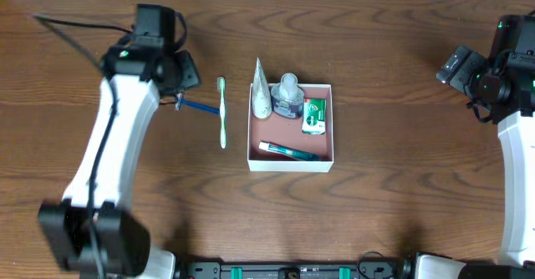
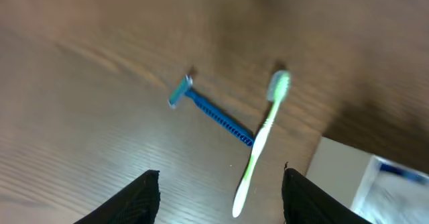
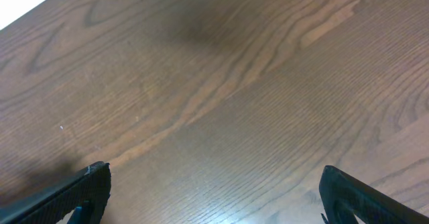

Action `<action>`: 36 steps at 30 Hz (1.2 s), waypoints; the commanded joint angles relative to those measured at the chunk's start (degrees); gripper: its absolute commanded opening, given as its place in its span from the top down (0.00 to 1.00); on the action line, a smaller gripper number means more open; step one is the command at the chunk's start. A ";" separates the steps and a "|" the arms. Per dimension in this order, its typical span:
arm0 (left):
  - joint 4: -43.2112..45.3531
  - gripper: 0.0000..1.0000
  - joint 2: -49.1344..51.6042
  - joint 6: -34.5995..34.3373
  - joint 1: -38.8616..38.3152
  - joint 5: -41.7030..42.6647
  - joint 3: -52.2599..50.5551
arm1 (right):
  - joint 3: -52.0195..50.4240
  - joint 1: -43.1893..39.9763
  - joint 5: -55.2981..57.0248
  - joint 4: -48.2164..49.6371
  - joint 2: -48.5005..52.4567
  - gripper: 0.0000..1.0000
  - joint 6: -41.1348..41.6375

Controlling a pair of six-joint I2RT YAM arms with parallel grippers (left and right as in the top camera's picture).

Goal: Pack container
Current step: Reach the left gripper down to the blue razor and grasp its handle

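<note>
A shallow square container with thin white walls and a reddish-brown floor [image 1: 290,164] sits mid-frame in the overhead view on a dark wooden table [image 1: 401,204]. It holds a white cone-shaped tube [image 1: 260,91], a clear bottle [image 1: 288,97], a small green packet [image 1: 314,116] and a teal tube [image 1: 288,151]. Just left of it lie a green-and-white toothbrush [image 1: 222,116] and a blue razor [image 1: 198,106]. The left gripper [image 2: 220,172] hangs above these, jaws apart and empty. The right gripper [image 3: 214,170], at the right edge, is spread wide over bare wood.

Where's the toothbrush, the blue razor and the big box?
toothbrush [image 2: 255,157], left wrist view, on its handle.
blue razor [image 2: 213,113], left wrist view, middle of its handle.
container [image 1: 290,164], overhead view, on its near white wall.
</note>
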 commanded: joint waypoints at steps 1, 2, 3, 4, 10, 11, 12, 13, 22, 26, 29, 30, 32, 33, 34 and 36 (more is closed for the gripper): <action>-0.59 0.41 5.05 -13.35 -0.09 -0.42 -0.11 | 0.11 -0.28 0.98 -0.02 0.02 0.01 -0.57; -1.11 0.42 6.71 -15.96 -0.09 -0.42 -0.11 | 0.11 -0.28 0.98 -0.02 0.02 0.01 -0.57; -1.46 0.46 8.13 -18.10 -0.09 -0.42 -0.11 | 0.11 -0.28 0.98 0.00 0.02 0.01 -0.57; -1.66 0.46 9.40 -20.39 -0.09 -0.42 -0.11 | 0.11 -0.28 0.98 -0.02 0.02 0.01 -0.57; -1.62 0.47 15.41 -33.09 -0.09 1.70 -0.11 | 0.11 -0.28 0.98 -0.02 0.02 0.01 -0.57; -1.49 0.47 16.11 -34.88 -0.09 2.21 -0.11 | 0.11 -0.28 0.98 -0.02 0.02 0.01 -0.57; -1.38 0.47 16.72 -36.41 -0.09 2.43 -0.11 | 0.11 -0.28 0.96 -0.02 0.02 0.01 -0.57; -1.40 0.47 17.25 -37.88 -0.09 2.43 -0.11 | 0.11 -0.28 0.98 -0.02 0.02 0.01 -0.57; 0.44 0.46 19.93 -40.65 -0.11 2.56 -0.15 | 0.13 -0.28 0.98 -0.02 0.02 0.01 -0.57; 2.05 0.46 19.96 -40.63 -0.11 2.58 -0.20 | 0.11 -0.28 0.98 -0.02 0.02 0.01 -0.57; 3.06 0.46 19.96 -40.65 -0.11 2.58 -0.22 | 0.11 -0.28 0.98 -0.02 0.02 0.01 -0.57; 3.39 0.46 19.96 -40.65 -0.20 2.56 -0.26 | 0.11 -0.28 0.98 -0.02 0.02 0.01 -0.57; 4.04 0.46 19.98 -40.65 -0.33 2.54 -0.33 | 0.11 -0.28 0.98 -0.02 0.02 0.01 -0.57; 4.46 0.46 19.98 -40.65 -0.44 2.54 -0.37 | 0.11 -0.28 0.98 -0.02 0.02 0.01 -0.57; 4.81 0.46 19.98 -40.65 -0.50 2.54 -0.42 | 0.11 -0.28 0.98 -0.02 0.02 0.01 -0.57; 5.27 0.46 19.98 -40.65 -0.66 2.54 -0.42 | 0.11 -0.28 0.98 -0.02 0.02 0.01 -0.57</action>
